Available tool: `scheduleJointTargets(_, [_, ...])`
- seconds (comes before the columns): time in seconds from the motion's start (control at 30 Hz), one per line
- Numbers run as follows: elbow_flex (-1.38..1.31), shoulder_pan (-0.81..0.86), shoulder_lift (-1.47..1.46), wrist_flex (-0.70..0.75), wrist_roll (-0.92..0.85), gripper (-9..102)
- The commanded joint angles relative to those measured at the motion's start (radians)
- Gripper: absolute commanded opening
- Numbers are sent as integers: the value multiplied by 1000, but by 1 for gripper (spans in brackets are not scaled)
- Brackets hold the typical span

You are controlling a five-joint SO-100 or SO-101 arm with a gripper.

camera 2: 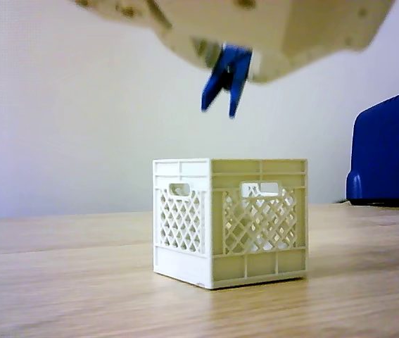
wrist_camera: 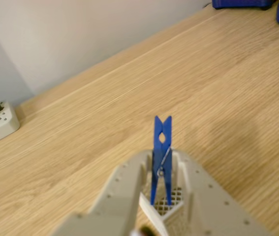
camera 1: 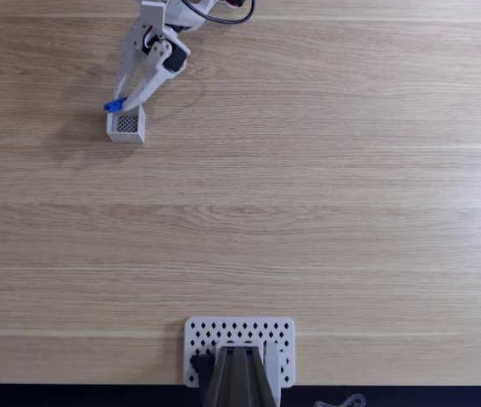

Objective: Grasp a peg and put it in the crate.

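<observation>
Holding the peg (wrist_camera: pixel 160 157) clamped in my pincer (wrist_camera: pixel 160 169), above the crate (camera 2: pixel 230 220) and clear of its rim. In the fixed view the crate (camera 1: pixel 126 126) sits on the desk (camera 1: pixel 308 195), well apart from the perforated plate (camera 1: pixel 239 335).

No readable text, labels, brands, numbers or signs in any view. Crate (camera 2: pixel 231 222), peg (wrist_camera: pixel 161 147), perforated plate (camera 1: pixel 240 335) and table (camera 1: pixel 308 212) all carry plain, unmarked surfaces.
</observation>
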Motion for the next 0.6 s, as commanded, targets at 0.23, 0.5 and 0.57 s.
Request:
scheduleJointTargets(0.23, [-167, -3, -100, -31, 12, 0])
scheduleJointTargets(0.5, [-222, 3, -160, -31, 12, 1])
scheduleJointTargets(0.57, [-216, 3, -160, -31, 14, 2])
